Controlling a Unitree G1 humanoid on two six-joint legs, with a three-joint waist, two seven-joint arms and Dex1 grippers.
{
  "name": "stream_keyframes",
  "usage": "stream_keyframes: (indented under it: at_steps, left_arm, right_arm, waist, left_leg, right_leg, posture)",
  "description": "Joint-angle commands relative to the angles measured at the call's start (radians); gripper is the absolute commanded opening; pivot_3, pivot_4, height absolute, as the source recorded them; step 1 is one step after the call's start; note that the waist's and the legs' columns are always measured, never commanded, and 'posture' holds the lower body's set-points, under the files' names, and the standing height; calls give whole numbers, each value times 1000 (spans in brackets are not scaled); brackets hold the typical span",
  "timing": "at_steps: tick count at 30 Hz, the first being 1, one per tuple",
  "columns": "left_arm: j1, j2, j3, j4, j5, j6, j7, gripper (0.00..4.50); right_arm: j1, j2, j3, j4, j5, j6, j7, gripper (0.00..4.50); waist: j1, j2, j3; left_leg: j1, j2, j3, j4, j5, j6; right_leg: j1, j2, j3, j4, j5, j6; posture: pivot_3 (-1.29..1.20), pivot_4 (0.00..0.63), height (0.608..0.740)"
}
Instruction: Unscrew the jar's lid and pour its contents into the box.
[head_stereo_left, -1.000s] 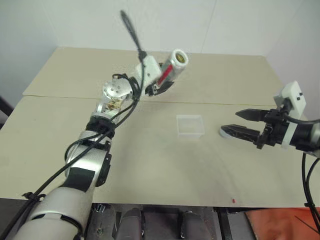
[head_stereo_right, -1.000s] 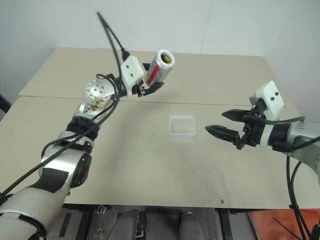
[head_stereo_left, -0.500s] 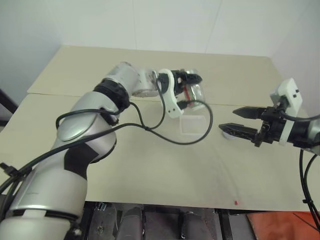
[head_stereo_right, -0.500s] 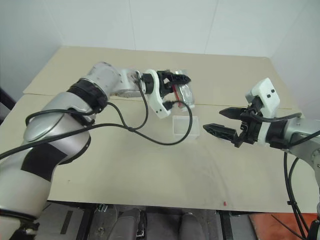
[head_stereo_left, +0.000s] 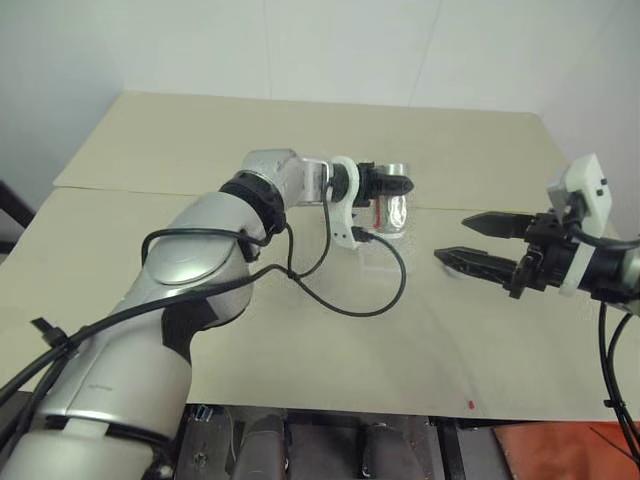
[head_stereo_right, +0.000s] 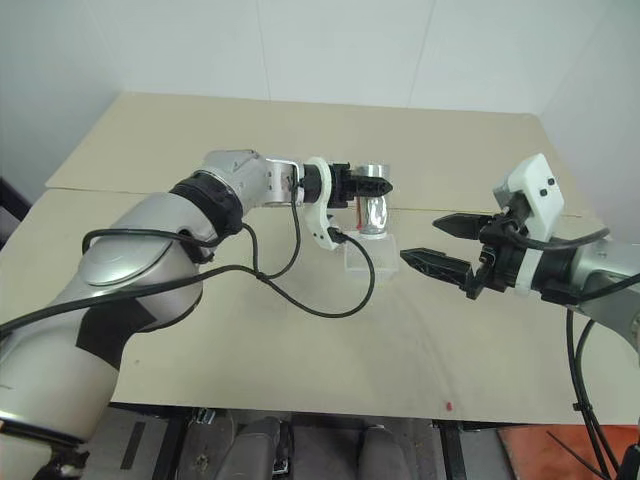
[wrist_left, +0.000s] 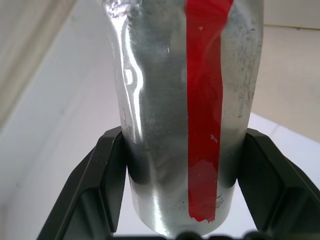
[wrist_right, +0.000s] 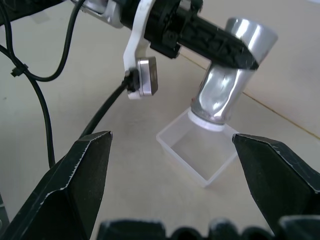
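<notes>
My left gripper (head_stereo_left: 398, 197) is shut on the jar (head_stereo_left: 390, 207), silvery with a red stripe (wrist_left: 207, 105). The jar hangs upside down, and its open white rim (wrist_right: 209, 123) sits just above the back corner of the clear box (wrist_right: 196, 151). I cannot make out the contents, either in the jar or in the box. To the right of the box my right gripper (head_stereo_left: 452, 238) stands open, empty and level, pointing at it. A pale grey sliver (head_stereo_left: 449, 268) on the table under its lower finger may be the lid; the finger hides the rest.
A black cable (head_stereo_left: 350, 305) loops from my left wrist through the air above the beige table (head_stereo_left: 300, 370), just left of the box. A tiny red speck (head_stereo_left: 471, 405) lies near the table's front edge. A seam crosses the tabletop behind the box.
My left arm swung right and down and its wrist rolled over. The jar went from mouth up, high at the back, to mouth down over the box. The right gripper stayed put.
</notes>
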Motion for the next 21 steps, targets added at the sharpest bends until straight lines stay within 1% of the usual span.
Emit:
stream_keyframes:
  at_steps: [1,3,8,12,18,19,21]
  left_arm:
    - [-27,6,-21,-45,22,2,59,2854]
    - [-34,-14,-9,11,7,42,15,2854]
    - [-27,-14,-6,31,1,50,28,2854]
    - [-22,2,46,29,-67,-13,-13,2854]
    - [19,86,355,62,-432,-190,-269,2854]
    - [48,90,464,78,-569,-222,-394,2854]
    - [98,104,625,92,-763,-244,-574,2854]
  right_arm:
    - [-31,-4,-8,-2,15,-14,-7,4467]
    - [-40,4,1,0,15,-17,-9,4467]
    - [-54,3,7,7,11,-19,-2,4467]
    - [-53,-1,6,4,12,-19,4,4467]
    - [-38,-3,-3,3,11,-17,7,4467]
    - [-37,-2,-2,5,9,-18,7,4467]
    - [-39,0,1,9,7,-19,6,4467]
  waist:
    - [0,0,0]
    - [0,0,0]
    - [-1,0,0]
    - [-1,0,0]
    - [-6,0,0]
    - [-6,0,0]
    - [-7,1,0]
  left_leg:
    - [0,0,0,0,0,0]
    - [0,0,0,0,0,0]
    - [0,0,0,0,0,0]
    - [0,0,0,0,0,0]
    - [0,1,0,0,1,-1]
    - [0,1,0,0,0,-1]
    - [1,1,1,0,1,-2]
  right_leg:
    - [0,0,0,0,0,0]
    - [-1,0,0,0,0,0]
    - [-1,0,0,0,0,0]
    - [-1,0,0,0,0,0]
    - [-1,0,0,1,0,0]
    - [-1,0,0,1,0,0]
    - [-1,0,0,1,0,0]
  posture:
    - [0,150,740]
    - [0,150,740]
    - [0,150,740]
    - [0,150,740]
    - [0,150,740]
    - [0,150,740]
    - [0,150,740]
